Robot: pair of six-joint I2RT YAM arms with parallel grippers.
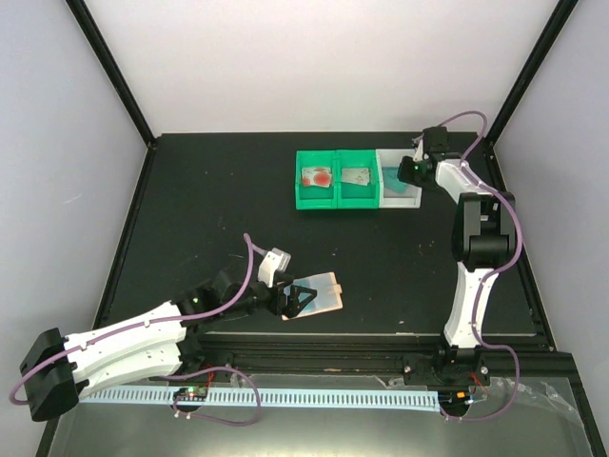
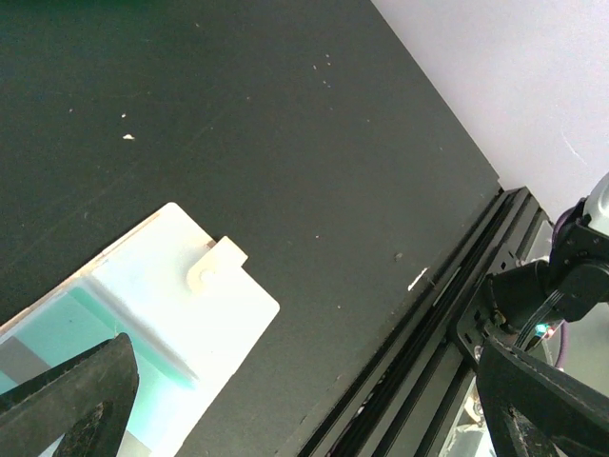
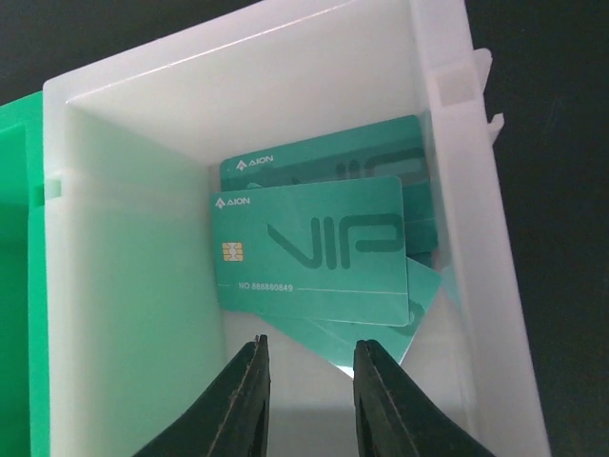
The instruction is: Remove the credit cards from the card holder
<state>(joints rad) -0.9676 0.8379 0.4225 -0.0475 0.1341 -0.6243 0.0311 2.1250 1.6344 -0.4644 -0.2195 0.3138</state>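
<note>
The card holder (image 1: pixel 324 292) lies open and flat near the table's front edge; in the left wrist view (image 2: pixel 181 305) it looks pale, with a small side tab. My left gripper (image 1: pixel 301 301) is open wide at the holder's left end, one finger (image 2: pixel 81 405) over its pocket panel. Several teal credit cards (image 3: pixel 314 252) lie in the white bin (image 1: pixel 400 197) at the back right. My right gripper (image 3: pixel 309 360) hangs open and empty just above them, also seen from the top view (image 1: pixel 411 171). A red-blotch card (image 1: pixel 316 177) and a silver-grey card (image 1: pixel 357 177) lie in the green bins.
Two green bins (image 1: pixel 335 201) stand joined to the white bin at the back. The table's front rail (image 2: pixel 447 314) runs close by the holder. White walls enclose the table on the left, back and right.
</note>
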